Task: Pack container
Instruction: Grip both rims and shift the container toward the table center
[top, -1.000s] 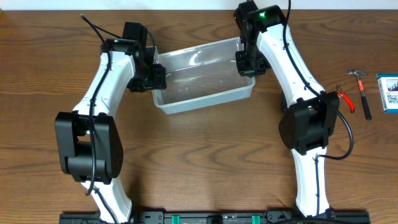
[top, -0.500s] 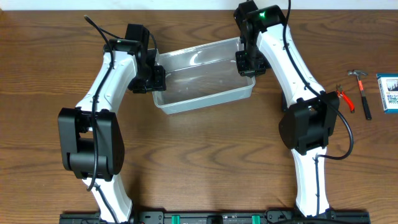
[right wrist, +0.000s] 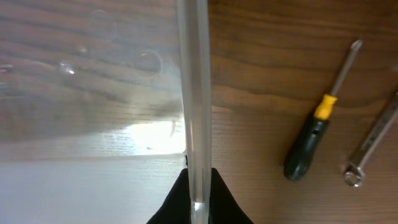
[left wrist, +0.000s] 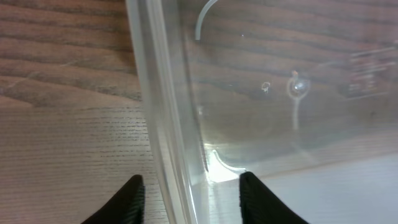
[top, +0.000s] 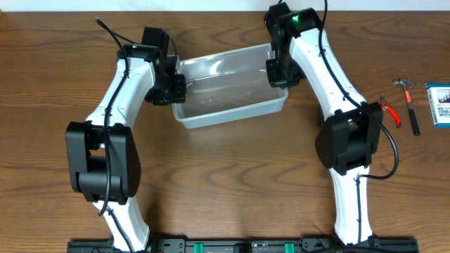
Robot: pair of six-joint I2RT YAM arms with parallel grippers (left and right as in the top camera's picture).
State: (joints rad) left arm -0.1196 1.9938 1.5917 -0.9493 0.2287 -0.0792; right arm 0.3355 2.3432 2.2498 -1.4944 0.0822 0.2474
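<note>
The clear plastic container [top: 232, 116] lies on the wooden table between my two arms, with nothing in it. My left gripper [top: 174, 88] is open and straddles its left wall, one finger outside and one inside; the left wrist view shows the wall [left wrist: 165, 112] between the fingertips [left wrist: 189, 186]. My right gripper [top: 278, 72] is shut on the container's right rim; the right wrist view shows the rim [right wrist: 194, 81] pinched between the fingers [right wrist: 199, 180].
A hammer [top: 408, 105], red-handled pliers [top: 391, 111] and a small blue-and-white box [top: 439, 105] lie at the right edge. A black-and-yellow screwdriver [right wrist: 314, 134] and a wrench [right wrist: 370, 146] lie just right of the container.
The left arm's elbow shifted slightly a second ago. The container and both grippers have held their places since.
</note>
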